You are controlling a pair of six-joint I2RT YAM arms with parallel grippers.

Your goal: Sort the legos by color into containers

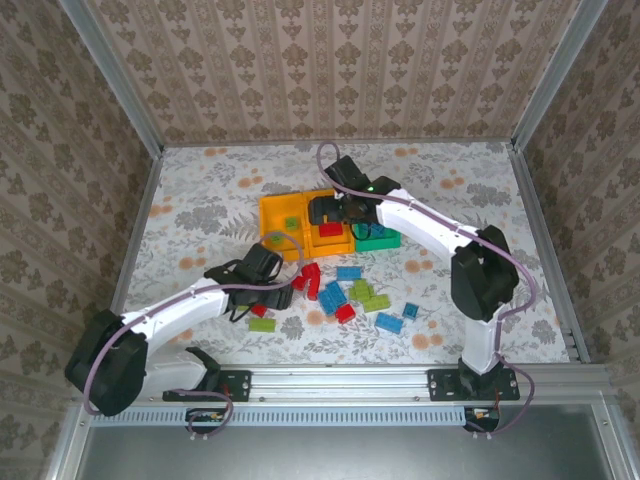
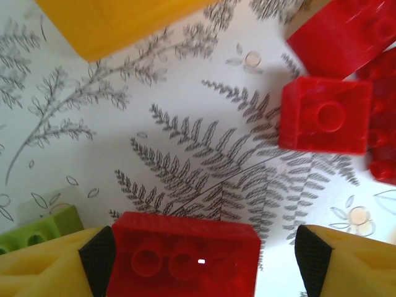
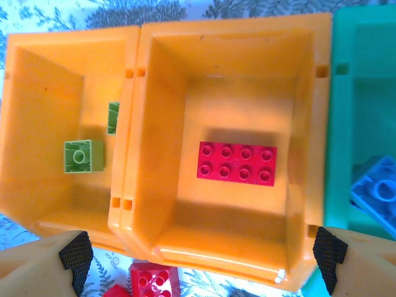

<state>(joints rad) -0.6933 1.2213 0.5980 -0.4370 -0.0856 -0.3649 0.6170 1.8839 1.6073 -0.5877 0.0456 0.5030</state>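
Looking down from the top camera, I see three small open plastic boxes standing side by side and touching on the flowery white table cloth (image 1: 200, 210): a left orange-yellow box (image 1: 281, 212), a middle orange-yellow box (image 1: 328, 243) and a green box (image 1: 384, 241). Nearer to me lie loose little bumpy plastic bricks, all mixed up: a blue brick (image 1: 389, 322), a lime green brick (image 1: 262, 324), a small red brick (image 1: 345, 312) and more. A bunch of red bricks (image 1: 308, 280) sits just beside my left claw (image 1: 288, 291). My right claw (image 1: 332, 212) hangs over the middle box, and its arm covers much of that box from above.

The left claw (image 2: 204, 257) is open. In its wrist camera a red brick with its bumps down (image 2: 184, 255) lies on the cloth between the fingers. It sits close against one black pad (image 2: 99, 255), and I cannot tell if they touch. There is a clear gap to the other pad, so nothing is squeezed. A square red brick with its hollow underside showing lies a little ahead.

The right claw (image 3: 201, 263) is wide open and holds nothing. Its wrist camera looks straight into the boxes. A flat red brick with eight bumps (image 3: 237, 163) lies on the floor of the middle box, a lime green brick with its hollow underside showing is in the left box, and a light blue brick (image 3: 377, 193) is in the green box.
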